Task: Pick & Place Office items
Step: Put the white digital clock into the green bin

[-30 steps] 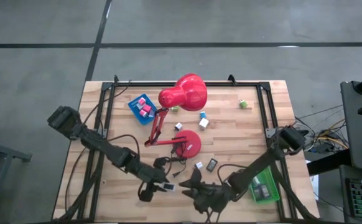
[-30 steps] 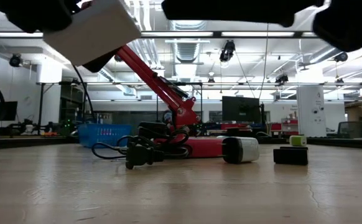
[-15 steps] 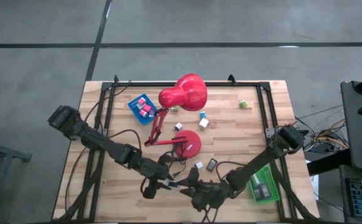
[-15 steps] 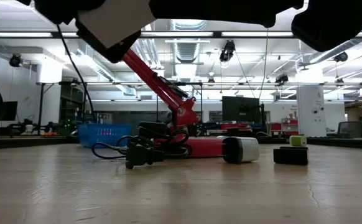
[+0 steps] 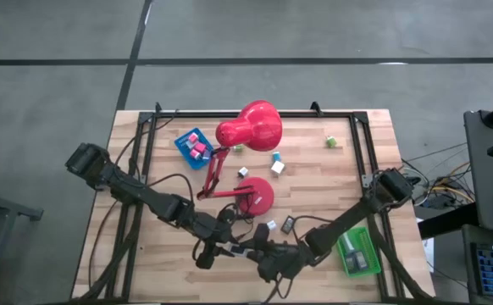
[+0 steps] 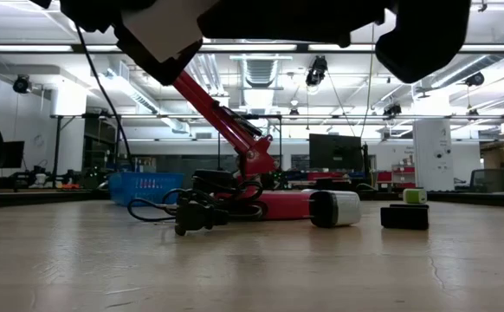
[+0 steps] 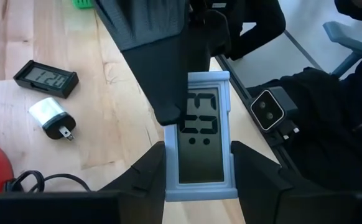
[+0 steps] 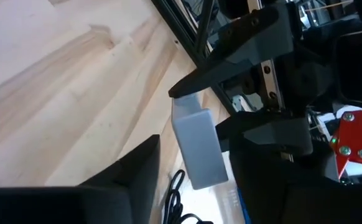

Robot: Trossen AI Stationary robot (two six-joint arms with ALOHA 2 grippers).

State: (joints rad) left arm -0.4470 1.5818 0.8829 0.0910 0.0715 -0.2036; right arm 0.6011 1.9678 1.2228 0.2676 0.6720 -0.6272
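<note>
Near the front edge of the wooden surface (image 5: pixel 170 186), the high view shows both arms meeting, but only as a dark tangle with a pale speck between them. The left wrist view makes it plain: the left tool (image 7: pixel 198 163) is clenched on a small pale-blue digital clock (image 7: pixel 199 137), its two dark fingers (image 7: pixel 142 177) pressed to the clock's long sides, the display facing the camera. At the clock's far end the right tool (image 7: pixel 187 93) has come in — one of its dark fingers lies across a corner of the display.

The right wrist view gives the other side: the clock's plain grey-blue back (image 8: pixel 197 148) stands between the right tool's own fingers (image 8: pixel 131 171), with the left tool's fingers (image 8: pixel 243 43) gripping it from beyond. Whether the right tool already presses on the clock or only brackets it, I cannot tell.

The low view shows only the clock's pale underside (image 6: pixel 161 30) held up off the surface at the top of the picture, and beyond it the red desk lamp (image 6: pixel 235 139), its black cord (image 6: pixel 187 212), a white plug adapter (image 6: pixel 337 209), a second, black clock (image 6: pixel 405 216) and a green block (image 6: pixel 415 196).

From above — the blue tray (image 5: pixel 193 146) with pink blocks sits behind the lamp, and the green tray (image 5: pixel 358 252) lies at the right front.
</note>
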